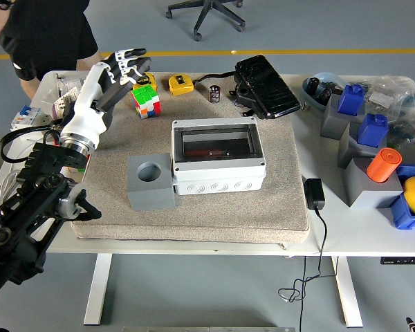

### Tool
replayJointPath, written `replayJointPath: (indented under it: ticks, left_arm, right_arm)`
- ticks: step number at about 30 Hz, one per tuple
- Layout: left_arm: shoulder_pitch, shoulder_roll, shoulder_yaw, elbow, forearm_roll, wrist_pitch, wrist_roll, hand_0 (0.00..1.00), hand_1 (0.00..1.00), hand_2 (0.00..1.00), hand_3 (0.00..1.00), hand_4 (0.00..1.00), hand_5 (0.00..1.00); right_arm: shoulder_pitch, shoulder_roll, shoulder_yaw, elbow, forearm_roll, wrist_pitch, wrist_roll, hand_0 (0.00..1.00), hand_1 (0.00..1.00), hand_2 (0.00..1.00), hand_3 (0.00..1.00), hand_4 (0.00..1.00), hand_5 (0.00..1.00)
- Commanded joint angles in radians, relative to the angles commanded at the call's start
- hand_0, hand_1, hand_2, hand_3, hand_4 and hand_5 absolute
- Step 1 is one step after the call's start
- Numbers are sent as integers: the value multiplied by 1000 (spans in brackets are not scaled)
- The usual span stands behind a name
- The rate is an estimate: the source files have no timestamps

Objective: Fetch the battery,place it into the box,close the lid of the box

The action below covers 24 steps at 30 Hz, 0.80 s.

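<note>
The grey junction box [218,174] stands in the middle of the beige mat [214,211], its dark see-through lid [216,142] lying flat on top. A small dark cylinder, the battery [214,93], stands upright on the mat's far edge, behind the box. My left hand [124,66] is raised over the mat's far left corner, fingers spread and holding nothing, well away from the box and the battery. My right arm is out of view. A person in black [45,34] stands at the top left, hands away from the table.
A grey block with a round hole [151,182] touches the box's left side. A colour cube [146,101], a yellow tape measure [180,84] and a black case [266,86] lie along the far edge. Blue and grey blocks, an orange cylinder [382,164] and a power adapter [314,193] are at the right.
</note>
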Motion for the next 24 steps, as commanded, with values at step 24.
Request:
replayJointPath:
  ticks: [24]
  left_arm:
    - [49, 14, -180, 24, -111, -44, 3, 614, 663, 645, 618, 981, 479]
  right_arm:
    - [8, 7, 2, 0, -4, 23, -36, 614, 640, 644, 577, 984, 563]
